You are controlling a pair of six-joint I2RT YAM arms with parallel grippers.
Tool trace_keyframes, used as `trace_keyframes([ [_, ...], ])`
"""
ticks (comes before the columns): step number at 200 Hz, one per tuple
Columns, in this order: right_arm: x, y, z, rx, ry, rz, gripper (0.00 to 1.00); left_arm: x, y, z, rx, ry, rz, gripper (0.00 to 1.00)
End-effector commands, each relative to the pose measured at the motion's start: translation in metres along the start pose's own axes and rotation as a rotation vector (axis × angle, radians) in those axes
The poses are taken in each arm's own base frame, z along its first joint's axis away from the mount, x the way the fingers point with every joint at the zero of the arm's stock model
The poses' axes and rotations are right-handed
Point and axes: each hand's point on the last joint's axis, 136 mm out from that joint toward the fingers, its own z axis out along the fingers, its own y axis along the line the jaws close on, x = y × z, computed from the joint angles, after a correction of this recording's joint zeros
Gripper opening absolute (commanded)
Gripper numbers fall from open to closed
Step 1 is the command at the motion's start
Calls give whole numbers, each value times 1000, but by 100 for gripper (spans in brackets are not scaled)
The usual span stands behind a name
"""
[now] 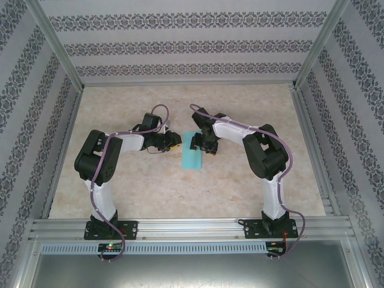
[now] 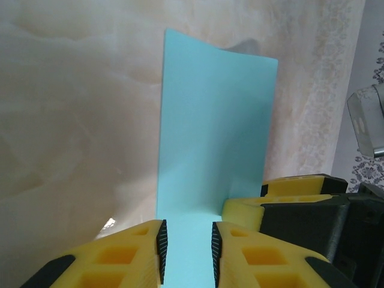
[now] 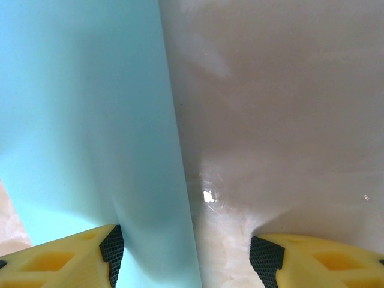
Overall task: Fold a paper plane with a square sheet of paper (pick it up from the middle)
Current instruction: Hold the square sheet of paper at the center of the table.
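The turquoise sheet of paper (image 1: 193, 151) lies on the marbled table between the two arms as a long narrow rectangle, not a pointed plane. My left gripper (image 1: 174, 143) sits at its left side. In the left wrist view the paper (image 2: 216, 120) runs up from between the fingers of the left gripper (image 2: 189, 243), which stand a narrow gap apart and open. My right gripper (image 1: 207, 145) is at the paper's right side, and one of its yellow fingers (image 2: 249, 210) is on the paper, well in from the edge. The right gripper (image 3: 186, 249) is wide open, straddling the paper's (image 3: 84, 120) long edge.
Patterned walls (image 1: 36, 120) enclose the table on the left, back and right. Aluminium rails (image 1: 192, 229) run along the near edge, where the arm bases are bolted. Bare marbled tabletop (image 1: 180, 192) lies in front of the paper.
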Motion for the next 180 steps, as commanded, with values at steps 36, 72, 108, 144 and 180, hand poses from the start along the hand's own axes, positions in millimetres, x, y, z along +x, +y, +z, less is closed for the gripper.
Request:
trace_keyframes([
  [36,42,-86,83,275,173,61,66,6,-20,15,39,45,73,29],
  [72,42,-86,83,277,170,69,66,12,-20,22,23,72,77,28],
  [108,42,-84,83,272,173,71,67,15,-18,26,11,88,80,27],
  [144,43,-84,83,272,175,65,67,16,-18,29,6,97,79,26],
  [180,43,-84,83,272,175,63,67,19,-14,32,-16,112,78,24],
])
